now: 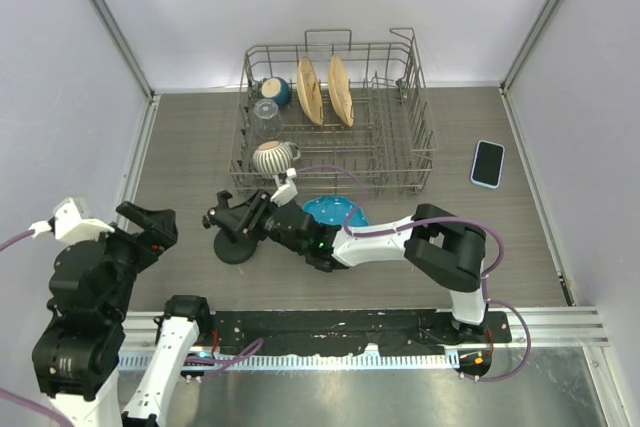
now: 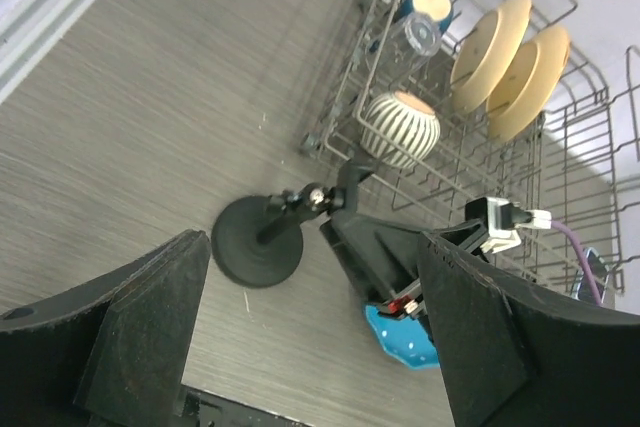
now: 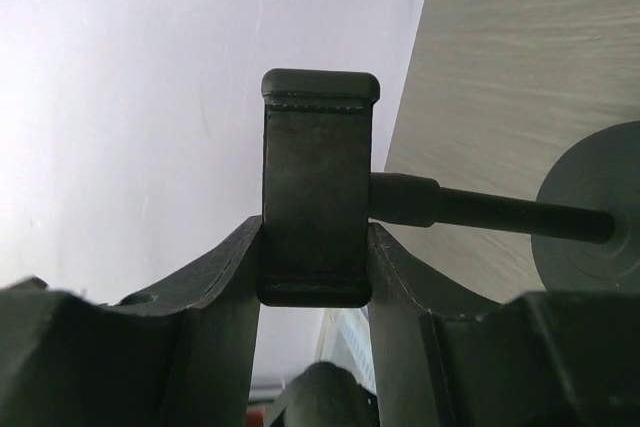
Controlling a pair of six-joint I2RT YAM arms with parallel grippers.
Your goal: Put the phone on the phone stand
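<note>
The dish rack [image 1: 335,117] fills the upper centre of the table [image 1: 190,147]. The right arm extends from the lower right, elbow folded, with its forearm stretched low and leftward across mid-frame. The right gripper [image 1: 232,219] is clamped on the cradle of the phone stand [image 1: 240,245], whose disc base rests on the table left of centre. The left arm sits hunched at lower left, and the left gripper [image 1: 152,229] is spread wide and empty. The phone [image 1: 488,163] lies flat at the right, well apart from the stand.
</note>
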